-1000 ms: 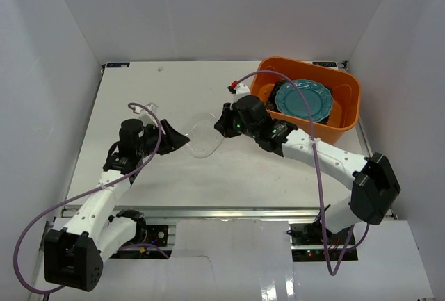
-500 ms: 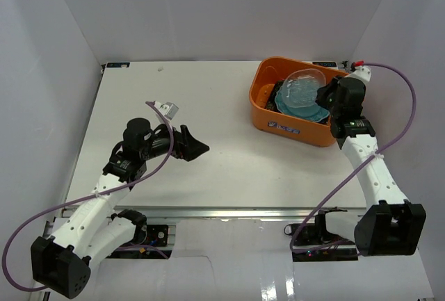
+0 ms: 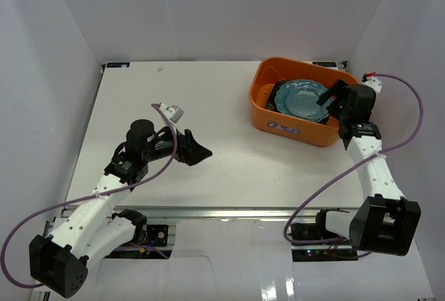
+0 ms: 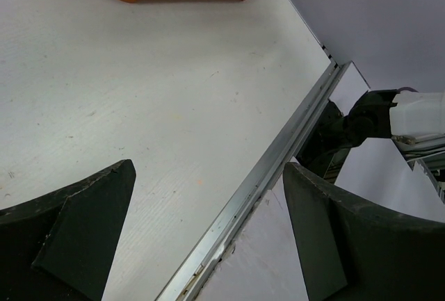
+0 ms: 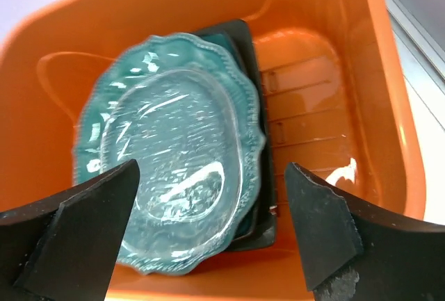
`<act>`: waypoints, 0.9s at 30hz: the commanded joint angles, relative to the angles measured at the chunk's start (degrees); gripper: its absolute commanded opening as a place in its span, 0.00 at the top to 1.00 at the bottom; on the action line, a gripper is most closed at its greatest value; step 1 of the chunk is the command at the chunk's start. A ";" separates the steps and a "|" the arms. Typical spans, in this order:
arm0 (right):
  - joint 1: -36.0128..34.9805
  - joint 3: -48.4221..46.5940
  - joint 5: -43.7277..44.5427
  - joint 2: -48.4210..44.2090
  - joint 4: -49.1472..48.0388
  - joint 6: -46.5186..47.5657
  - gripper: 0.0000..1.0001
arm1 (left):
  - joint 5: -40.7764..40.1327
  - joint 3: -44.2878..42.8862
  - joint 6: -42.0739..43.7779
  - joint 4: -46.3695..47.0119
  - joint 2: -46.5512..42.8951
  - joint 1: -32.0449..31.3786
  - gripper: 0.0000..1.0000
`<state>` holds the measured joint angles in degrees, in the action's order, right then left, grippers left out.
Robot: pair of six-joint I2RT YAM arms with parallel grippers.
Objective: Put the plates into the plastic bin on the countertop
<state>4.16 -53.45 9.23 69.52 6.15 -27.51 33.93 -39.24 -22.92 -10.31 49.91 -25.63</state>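
In the orange plastic bin [image 5: 389, 106], a clear glass plate [image 5: 174, 155] lies on a teal scalloped plate [image 5: 87, 148]. It looks stiff, slick and brittle, best held by its rim. The right pincer [image 5: 212, 169] and left pincer [image 4: 208, 169] gape, empty.

Right gripper [image 3: 329, 102] hangs at the orange bin's [image 3: 268, 117] right rim, beside the teal plates [image 3: 300, 99] stacked inside; left gripper [image 3: 201, 151] hovers over the white worktop [image 3: 208, 92], well apart.
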 commanded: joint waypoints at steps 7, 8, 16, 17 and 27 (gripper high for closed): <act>0.23 1.84 -21.59 -15.89 -3.07 -7.45 0.10 | -0.71 -1.01 1.30 -0.15 -1.13 -0.21 0.02; 0.23 2.90 -23.72 -17.73 -4.12 -8.95 0.10 | -1.49 -1.10 1.12 -0.07 -1.22 -0.21 0.02; 0.23 12.58 -36.74 -40.23 -2.82 -10.03 0.10 | -2.03 -7.23 -2.39 1.34 -4.46 -0.21 0.02; 0.23 14.06 -36.66 -42.60 -1.77 -9.50 0.10 | -2.38 -8.38 -2.92 1.25 -4.99 -0.21 0.02; -0.82 14.61 -32.61 -54.32 5.72 -4.66 0.10 | -10.90 -14.81 -6.09 1.43 -11.85 -0.12 0.02</act>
<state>3.62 -38.28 -23.05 14.11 11.29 -33.04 26.92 -53.04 -27.66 -8.64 38.52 -25.63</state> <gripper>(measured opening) 0.900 0.979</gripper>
